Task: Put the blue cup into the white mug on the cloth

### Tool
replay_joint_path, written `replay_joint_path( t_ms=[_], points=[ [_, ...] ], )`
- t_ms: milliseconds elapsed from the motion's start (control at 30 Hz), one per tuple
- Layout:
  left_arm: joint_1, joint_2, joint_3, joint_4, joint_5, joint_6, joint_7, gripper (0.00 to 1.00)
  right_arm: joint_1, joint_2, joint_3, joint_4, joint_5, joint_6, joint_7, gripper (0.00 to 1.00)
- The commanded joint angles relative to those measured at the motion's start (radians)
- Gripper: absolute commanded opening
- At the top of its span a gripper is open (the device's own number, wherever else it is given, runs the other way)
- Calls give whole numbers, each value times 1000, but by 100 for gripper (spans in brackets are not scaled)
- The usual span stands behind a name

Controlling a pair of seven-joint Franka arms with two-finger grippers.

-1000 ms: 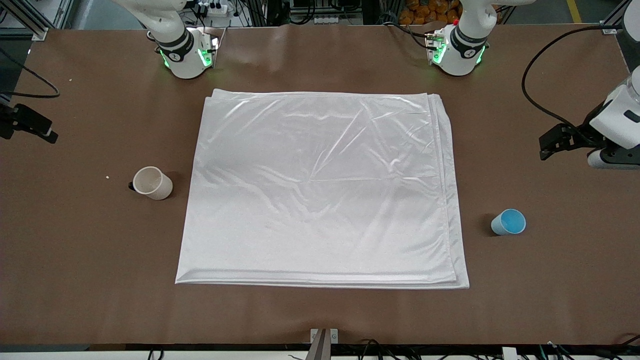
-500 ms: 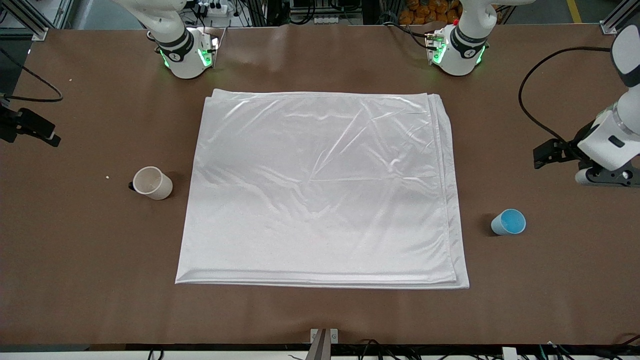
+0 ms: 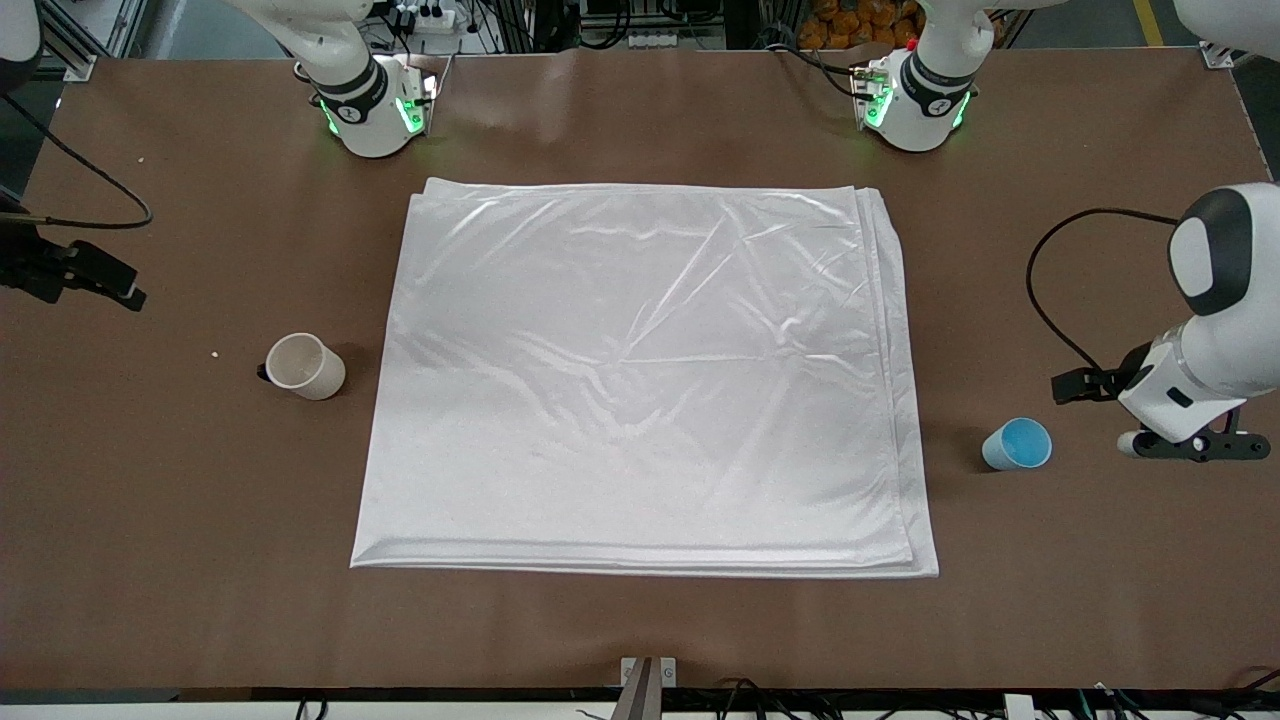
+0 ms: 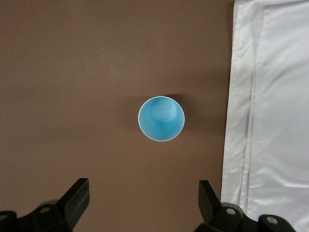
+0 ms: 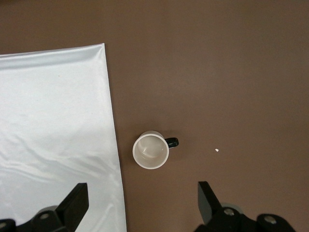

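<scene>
Two grippers, both empty, jaws spread wide. Step in hand: approach, nothing grasped yet. Left gripper [image 4: 140,203] hangs above bare table, blue cup [image 4: 161,118] upright just ahead of its fingertips, cloth [image 4: 275,121] edge near beside cup. Right gripper [image 5: 140,203] hangs high above table, white mug [image 5: 151,150] upright below and ahead of it, just beside cloth edge, handle pointing away from cloth. Neither cup nor mug on cloth. Likely next move: descend left gripper, centre jaws around cup wall, close. Both wrists point straight down.
</scene>
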Motion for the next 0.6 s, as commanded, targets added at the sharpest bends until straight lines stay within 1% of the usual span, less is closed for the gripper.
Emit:
replay_joint_path(
  t_ms=[0, 167, 333, 567],
  points=[
    [12, 58, -2, 16, 55, 55, 32, 100, 8, -32, 2, -82, -14, 50, -2, 100],
    [42, 111, -2, 16, 56, 124, 51, 100, 9, -29, 2, -151, -16, 119, -10, 100],
    [52, 159, -2, 17, 55, 171, 51, 100, 12, -29, 2, -219, -16, 193, -86, 100],
    [54, 216, -2, 16, 55, 210, 51, 100, 18, -19, 2, -255, -17, 216, -123, 100]
  ],
)
